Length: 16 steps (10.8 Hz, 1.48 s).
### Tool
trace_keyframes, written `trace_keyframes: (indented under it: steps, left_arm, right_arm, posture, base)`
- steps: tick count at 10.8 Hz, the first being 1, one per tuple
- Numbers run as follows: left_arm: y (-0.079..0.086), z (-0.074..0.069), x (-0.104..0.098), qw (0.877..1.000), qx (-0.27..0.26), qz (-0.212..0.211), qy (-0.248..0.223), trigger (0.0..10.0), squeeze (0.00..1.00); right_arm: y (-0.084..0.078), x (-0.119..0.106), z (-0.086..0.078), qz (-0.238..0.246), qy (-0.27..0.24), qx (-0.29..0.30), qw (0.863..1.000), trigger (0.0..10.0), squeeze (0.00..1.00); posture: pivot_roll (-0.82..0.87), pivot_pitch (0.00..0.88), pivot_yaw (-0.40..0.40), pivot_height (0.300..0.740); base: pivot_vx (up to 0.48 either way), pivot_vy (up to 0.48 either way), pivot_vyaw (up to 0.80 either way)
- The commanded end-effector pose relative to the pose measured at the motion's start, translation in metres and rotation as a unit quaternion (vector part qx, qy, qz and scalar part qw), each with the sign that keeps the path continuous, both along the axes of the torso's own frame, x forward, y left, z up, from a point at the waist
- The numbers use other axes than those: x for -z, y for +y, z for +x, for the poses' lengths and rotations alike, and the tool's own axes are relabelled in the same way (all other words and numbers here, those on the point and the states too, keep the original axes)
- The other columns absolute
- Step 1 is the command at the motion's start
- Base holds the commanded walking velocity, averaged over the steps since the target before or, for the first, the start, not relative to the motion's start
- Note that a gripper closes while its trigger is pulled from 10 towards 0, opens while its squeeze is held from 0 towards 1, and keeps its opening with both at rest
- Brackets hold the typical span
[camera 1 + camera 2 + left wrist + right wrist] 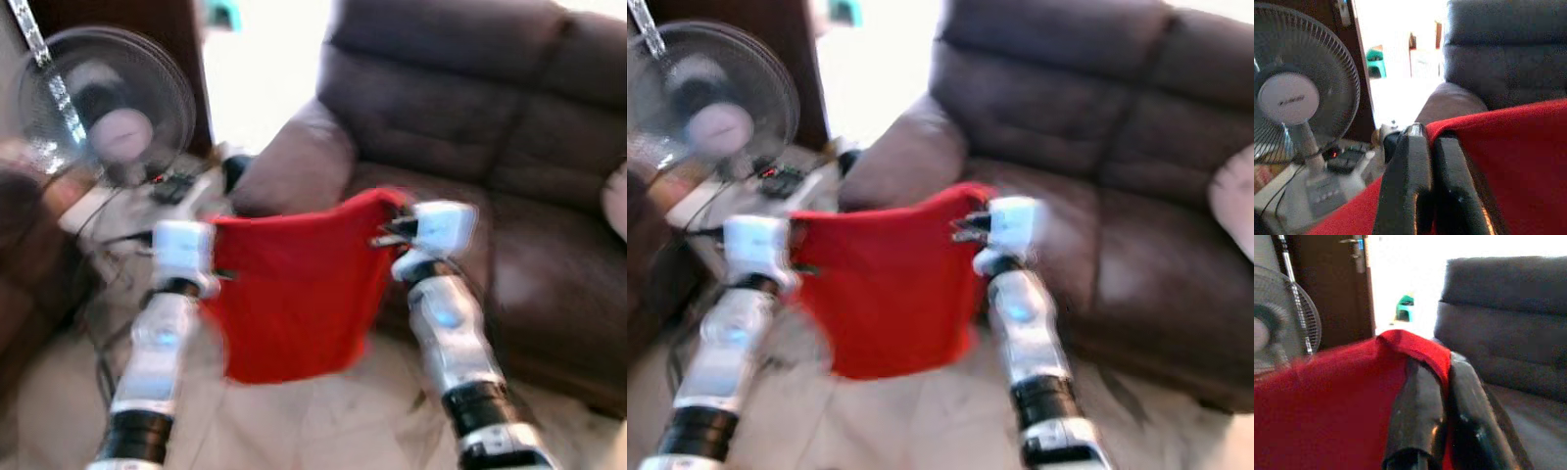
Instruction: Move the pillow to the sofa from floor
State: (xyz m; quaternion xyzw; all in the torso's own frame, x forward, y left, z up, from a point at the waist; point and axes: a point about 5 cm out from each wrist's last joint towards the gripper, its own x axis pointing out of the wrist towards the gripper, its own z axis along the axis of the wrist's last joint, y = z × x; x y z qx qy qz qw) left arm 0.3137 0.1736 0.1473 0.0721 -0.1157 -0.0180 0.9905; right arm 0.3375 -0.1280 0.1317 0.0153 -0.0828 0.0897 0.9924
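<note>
A red pillow (294, 289) hangs flat in the air between my two arms, off the floor, in front of the brown sofa's (509, 127) armrest. My left gripper (223, 274) is shut on the pillow's left edge; in the left wrist view its fingers (1415, 181) pinch the red fabric (1518, 161). My right gripper (384, 235) is shut on the pillow's upper right corner; in the right wrist view the red fabric (1327, 396) folds over its fingers (1420, 406). The head views are blurred.
A standing fan (103, 103) is at the left, with a power strip and cables (171, 186) on the floor beside it. A dark wooden door (1327, 284) stands behind it. A person's foot (1234, 191) rests on the sofa seat at the right. Pale tiled floor (323, 421) lies below.
</note>
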Motion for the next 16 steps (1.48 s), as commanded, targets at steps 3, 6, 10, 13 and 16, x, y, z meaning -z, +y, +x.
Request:
trace_keyframes:
  steps: [3,6,10,13,16]
  left_arm:
    - [-0.011,0.002,-0.024,0.998,0.017,-0.011,-0.06,10.0,0.0]
    - [-0.009,0.002,-0.026,0.998,0.015,-0.01,-0.063,10.0,0.0]
    - [-0.012,0.004,-0.031,0.997,0.021,-0.009,-0.068,10.0,0.0]
    - [-0.014,0.008,-0.044,0.996,0.041,-0.005,-0.079,10.0,0.0]
    - [-0.017,0.011,-0.056,0.994,0.066,-0.015,-0.084,10.0,0.0]
  right_arm:
    - [-0.013,-0.01,0.002,0.022,-0.023,0.017,0.999,10.0,0.0]
    - [-0.011,-0.01,0.001,0.009,-0.027,0.012,1.0,10.0,0.0]
    - [-0.01,-0.013,0.002,0.012,-0.03,0.009,0.999,10.0,0.0]
    - [-0.01,-0.024,0.005,0.017,-0.044,0.011,0.999,10.0,0.0]
    - [-0.009,-0.032,0.008,0.021,-0.052,0.009,0.998,10.0,0.0]
  posture:
    - [0.09,0.0,-0.077,0.74]
    - [0.09,0.0,-0.074,0.74]
    - [0.09,0.0,-0.073,0.74]
    - [0.08,0.0,-0.076,0.74]
    - [0.08,0.0,-0.077,0.74]
  base:
    - [0.284,0.0,0.48]
    - [0.289,0.0,0.0]
    - [0.285,0.0,0.0]
    - [0.285,0.0,0.0]
    - [0.28,0.0,0.0]
